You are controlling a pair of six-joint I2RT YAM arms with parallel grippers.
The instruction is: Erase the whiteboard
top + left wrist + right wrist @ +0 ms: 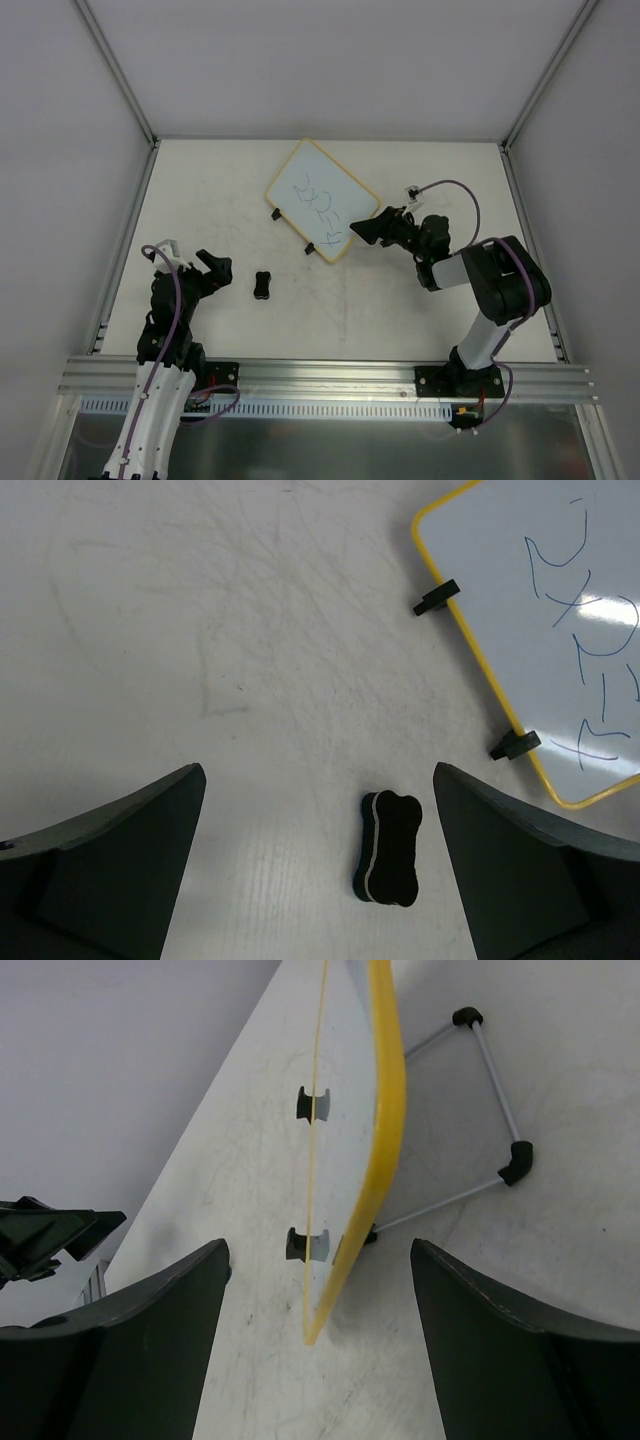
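Yellow-framed whiteboard [322,203], blue scribbles, sits on table [400,310] toward far side. Right claw [360,232] released, jaws astride its near corner, not touching. Left claw [216,270] released wide, near black eraser [262,285].

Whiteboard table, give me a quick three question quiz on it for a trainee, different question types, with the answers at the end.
1. True or false: the whiteboard is already wiped clean.
2. In the left wrist view, what lies on the table between the open fingers of the left hand? A) a black bone-shaped eraser B) a marker C) a folded cloth
3. Short answer: which hand has the board's yellow edge between its fingers?

Key:
1. False: it bears blue scribbles.
2. A.
3. The right hand. Its fingers stand either side of the edge, not closed on it.
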